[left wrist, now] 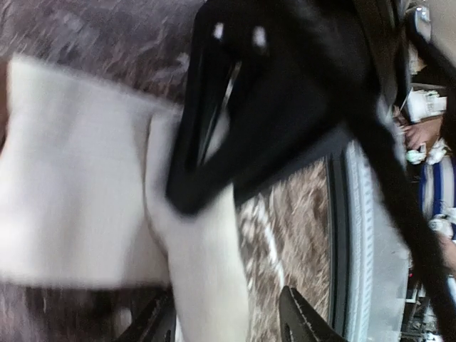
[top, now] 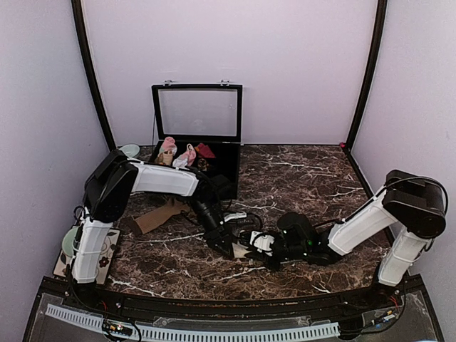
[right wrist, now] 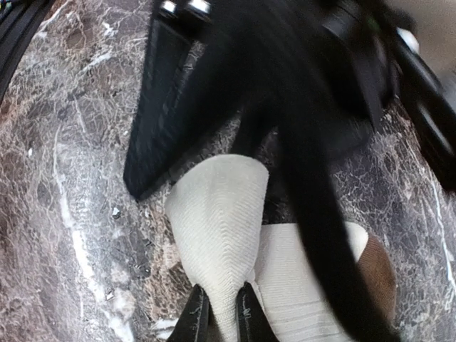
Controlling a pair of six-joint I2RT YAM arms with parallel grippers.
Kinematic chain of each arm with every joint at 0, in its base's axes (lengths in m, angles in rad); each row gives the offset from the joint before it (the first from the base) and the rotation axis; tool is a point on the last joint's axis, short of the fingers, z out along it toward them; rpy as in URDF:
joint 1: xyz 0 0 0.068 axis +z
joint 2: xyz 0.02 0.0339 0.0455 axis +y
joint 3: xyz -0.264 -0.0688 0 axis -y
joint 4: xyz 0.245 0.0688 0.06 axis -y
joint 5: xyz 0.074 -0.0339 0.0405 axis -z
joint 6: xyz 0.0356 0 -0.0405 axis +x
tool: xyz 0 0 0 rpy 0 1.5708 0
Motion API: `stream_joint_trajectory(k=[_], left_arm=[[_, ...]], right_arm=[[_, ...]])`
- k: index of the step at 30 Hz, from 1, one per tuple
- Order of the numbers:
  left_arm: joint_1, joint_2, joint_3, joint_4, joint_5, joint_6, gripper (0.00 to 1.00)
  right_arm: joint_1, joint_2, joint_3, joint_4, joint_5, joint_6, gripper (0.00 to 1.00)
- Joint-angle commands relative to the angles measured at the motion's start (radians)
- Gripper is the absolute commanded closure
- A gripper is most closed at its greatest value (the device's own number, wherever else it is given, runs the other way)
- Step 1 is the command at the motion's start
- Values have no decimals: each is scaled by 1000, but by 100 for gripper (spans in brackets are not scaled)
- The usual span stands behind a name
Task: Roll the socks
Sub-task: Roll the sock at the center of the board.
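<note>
The marbled tabletop [top: 299, 178] carries everything. At its far edge a black case [top: 197, 114] stands with its lid up, and finished bundles [top: 177, 153] sit inside. It is likely the place where rolled pairs go.

The left arm [top: 164, 178] and the right arm [top: 363, 224] both reach inward and meet near the middle front. One sock is being handled from both sides there.

A tan sock [top: 158, 216] lies flat and untouched, well to the left of that meeting point. It seems to be waiting its turn.

The cream sock [top: 242, 251] lies on the tabletop between the two tools. In the right wrist view, part of it is lifted into a rounded hump.

The right tool [right wrist: 221, 320] has its fingers drawn close together, pinching a fold of the cream sock. I judge this grip is there to keep the turned-over end from springing flat.

The left tool [left wrist: 228, 324] has its fingers spread wide, and the cream fabric runs between them without being clamped. That suggests the left tool has let go so the right one can take over.

A brown patch [right wrist: 377, 274] shows at the sock's far end, so that end is not yet rolled in.
</note>
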Motion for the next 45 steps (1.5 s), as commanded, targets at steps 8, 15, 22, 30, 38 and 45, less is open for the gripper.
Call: stream_joint_trajectory(k=[8,15,22,30,38,45], left_arm=[[90,-390,-328,401,-430,-97,23],[147,-430,-351,421,-331,-10,1],[97,-414,-351,463,-433,16,1],[130,-376,-322,519,-520,-44,1],[30,-409,-361,509,-372,92,1],[-45,-369,-338,465,-371,108,5]], right_arm=[[-118,87,-56,-54,-271,361,100],[-222,143,-81,35,-442,569,100],[-304,181,-74,-20,-478,664,100],[-346,221,-77,39,-558,766,100],[-359,267,-18,-65,-592,820,100],[-376,302,-21,-76,-592,831,100]])
